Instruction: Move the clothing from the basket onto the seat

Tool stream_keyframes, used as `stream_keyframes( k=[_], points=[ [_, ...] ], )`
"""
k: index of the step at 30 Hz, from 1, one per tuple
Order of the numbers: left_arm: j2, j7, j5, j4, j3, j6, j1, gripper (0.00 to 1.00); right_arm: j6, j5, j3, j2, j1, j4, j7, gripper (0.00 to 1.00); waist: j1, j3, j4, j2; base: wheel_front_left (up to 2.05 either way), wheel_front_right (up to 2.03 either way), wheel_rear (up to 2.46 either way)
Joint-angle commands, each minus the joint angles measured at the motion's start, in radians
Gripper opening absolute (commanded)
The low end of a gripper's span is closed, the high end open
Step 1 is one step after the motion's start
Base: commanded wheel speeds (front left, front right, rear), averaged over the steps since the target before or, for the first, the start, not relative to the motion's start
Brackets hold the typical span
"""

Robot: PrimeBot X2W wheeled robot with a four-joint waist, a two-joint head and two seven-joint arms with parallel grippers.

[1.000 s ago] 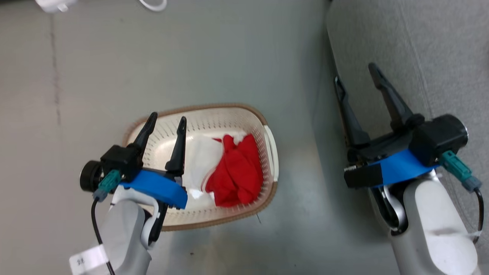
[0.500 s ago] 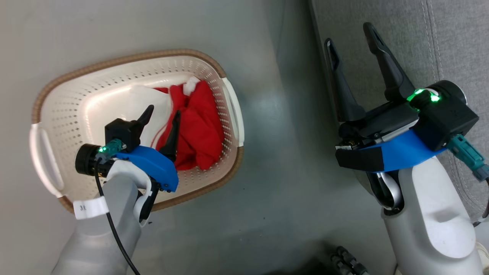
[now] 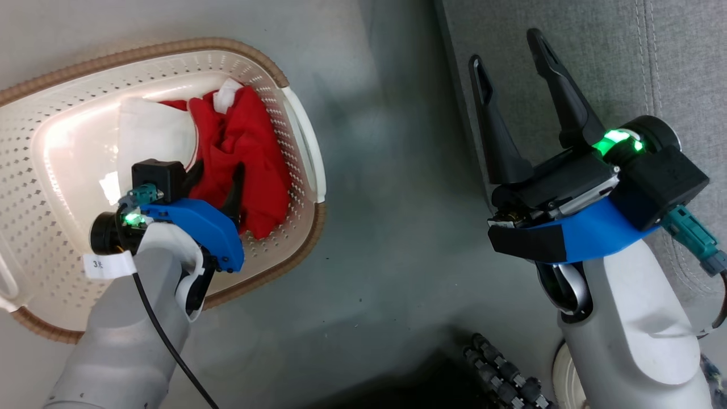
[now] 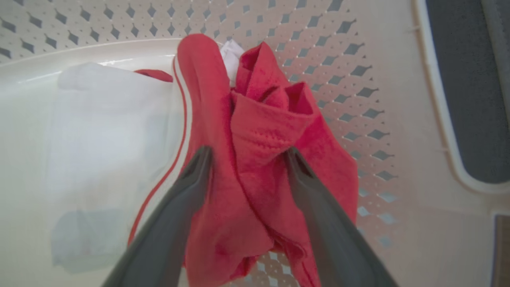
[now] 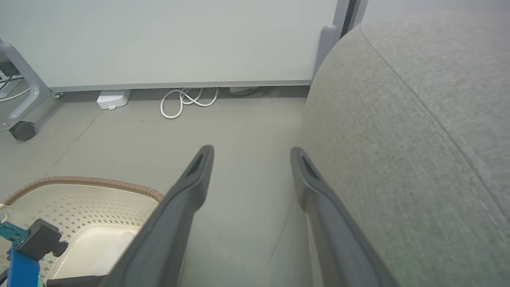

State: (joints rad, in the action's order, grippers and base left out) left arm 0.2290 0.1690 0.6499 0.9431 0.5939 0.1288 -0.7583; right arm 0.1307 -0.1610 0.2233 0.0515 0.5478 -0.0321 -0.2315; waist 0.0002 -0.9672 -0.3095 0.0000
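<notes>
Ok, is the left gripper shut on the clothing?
Open. The left gripper straddles a red fold of clothing in the basket, jaws spread, not pinched.

Left claw (image 3: pixel 218 167) low, right claw (image 3: pixel 505 48) high — both agape.

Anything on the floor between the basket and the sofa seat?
No: the head view shows bare grey floor between the basket and the seat.

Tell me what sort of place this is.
Probably an indoor test room staged like a living room: a grey upholstered seat, a laundry basket on a bare floor, and loose white cable beside a plain wall panel.
</notes>
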Motion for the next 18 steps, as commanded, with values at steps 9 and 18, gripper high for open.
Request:
stream_keyframes(
  k=[9, 18],
  points=[
    [0.024, -0.049, 0.057, 0.036, 0.062, 0.002, -0.032, 0.72, 0.0, -0.022, 0.006, -0.002, 0.015, -0.019, -0.02, 1.0, -0.0002, -0.014, -0.028, 0.0, 0.0, 0.0, 0.0],
    [0.03, -0.058, 0.101, 0.035, 0.12, 0.002, -0.04, 0.0, 0.0, -0.029, 0.006, -0.002, 0.02, -0.029, -0.028, 1.0, -0.0002, -0.01, -0.023, 0.0, 0.0, 0.0, 0.0]
  ],
)
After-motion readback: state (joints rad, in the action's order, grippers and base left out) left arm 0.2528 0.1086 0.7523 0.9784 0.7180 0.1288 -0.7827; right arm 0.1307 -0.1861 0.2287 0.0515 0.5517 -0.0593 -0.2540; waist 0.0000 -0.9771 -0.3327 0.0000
